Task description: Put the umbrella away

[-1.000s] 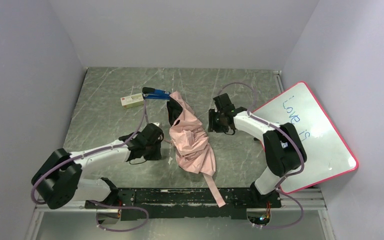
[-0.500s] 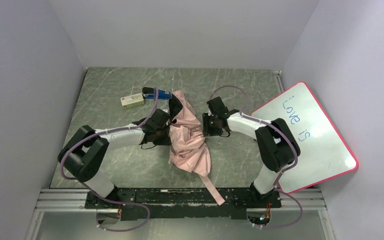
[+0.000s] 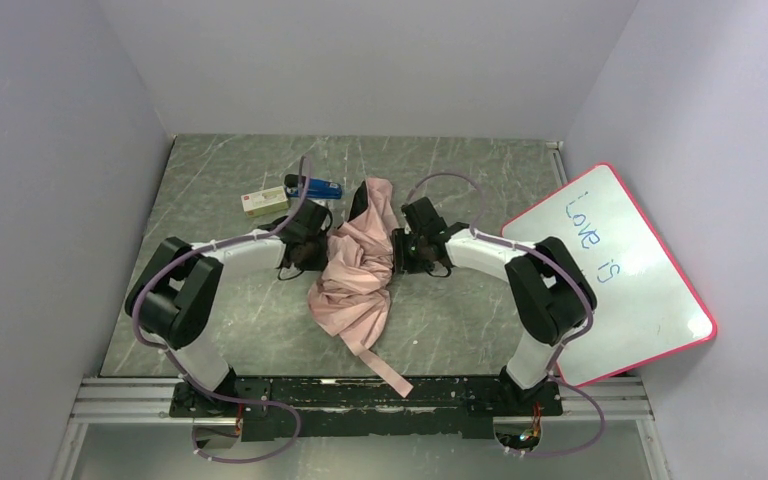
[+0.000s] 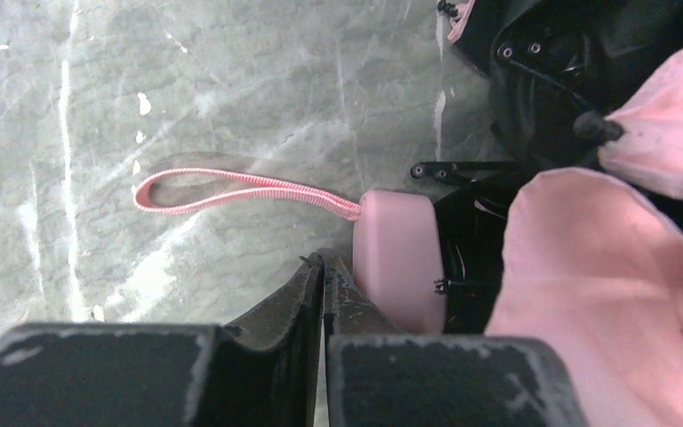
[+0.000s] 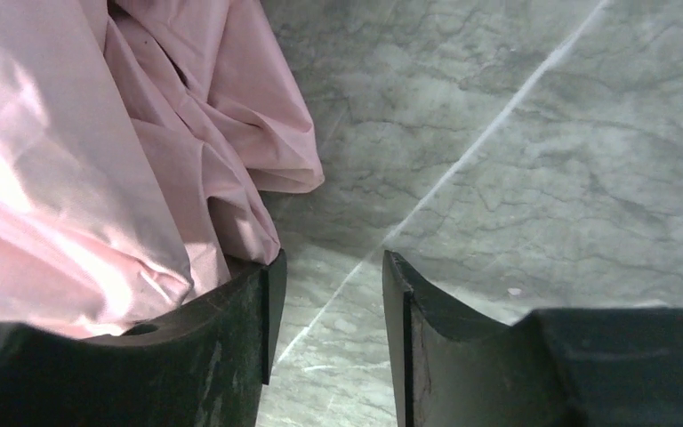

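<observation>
Jaws on your left gripper are pressed together with nothing between them. Those on your right gripper stand moderately apart over bare stone, and they too are empty.

The umbrella lies as a crumpled pink heap in the middle of the table, between the two grippers. Its long axis runs from the far end toward the near edge, leaning a little left, and its strap trails over the front rail.

At your left wrist the pink handle sits just right of the closed fingertips and seems to touch them. Its wrist loop lies flat on the stone, pointing away from the fabric. At your right wrist the fabric bunches against the outside of one finger, not in the gap.

Both grippers flank the bundle, but your left is nearer the one firm part. To take the handle you would probably need to open that gripper and shift it toward the umbrella.

Farther out, a blue stapler and a small box lie beyond the left arm, and a whiteboard leans at the right.
</observation>
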You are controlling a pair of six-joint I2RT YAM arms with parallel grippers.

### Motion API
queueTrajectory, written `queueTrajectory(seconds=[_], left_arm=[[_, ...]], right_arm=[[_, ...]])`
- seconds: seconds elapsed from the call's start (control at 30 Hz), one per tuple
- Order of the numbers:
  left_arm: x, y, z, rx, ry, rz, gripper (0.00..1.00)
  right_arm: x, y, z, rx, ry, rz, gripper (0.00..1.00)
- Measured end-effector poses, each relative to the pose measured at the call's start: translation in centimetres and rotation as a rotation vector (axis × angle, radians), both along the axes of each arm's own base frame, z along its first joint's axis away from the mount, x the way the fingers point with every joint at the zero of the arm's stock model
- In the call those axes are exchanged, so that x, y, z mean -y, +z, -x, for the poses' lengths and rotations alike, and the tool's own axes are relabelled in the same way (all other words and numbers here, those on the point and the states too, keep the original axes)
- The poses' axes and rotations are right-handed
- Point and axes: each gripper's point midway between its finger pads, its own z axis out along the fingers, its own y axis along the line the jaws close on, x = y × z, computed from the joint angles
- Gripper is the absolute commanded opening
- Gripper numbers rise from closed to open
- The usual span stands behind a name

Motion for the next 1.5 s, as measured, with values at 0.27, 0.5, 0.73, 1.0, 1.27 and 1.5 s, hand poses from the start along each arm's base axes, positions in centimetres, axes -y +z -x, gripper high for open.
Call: queueTrajectory(seconds=[0.27,0.5,0.73,1.0,1.27,1.5], left_arm=[[-2.6,5.1,-0.5,0.094,0.059,0.017,0.21],[-3.7,10.5,-0.6,0.227,0.053,0.054,0.22],[-3.8,10.5,-0.1,0.217,0.023,0.046,0.19],[-3.4,10.5,0.2,0.205,-0.022,0.058,0.18],[-3.5,10.2,0.5,0.194,-0.042,0.050,0.18],[-3.8,10.0,0.4,0.188,-0.047,0.035,0.17]], right_arm=[[4.2,6.0,-3.5,0.195,-0.058,0.010,0.81],[2.5,11.4,-5.6,0.325,0.155,-0.096,0.96],[-2.7,13.9,-5.8,0.364,0.445,-0.278,1.00],[-5.8,11.0,-7.1,0.299,0.622,-0.302,1.00],[-7.3,7.4,-2.6,0.178,0.753,-0.284,1.00],[-7.9,3.9,2.7,0.078,0.862,-0.231,1.00]])
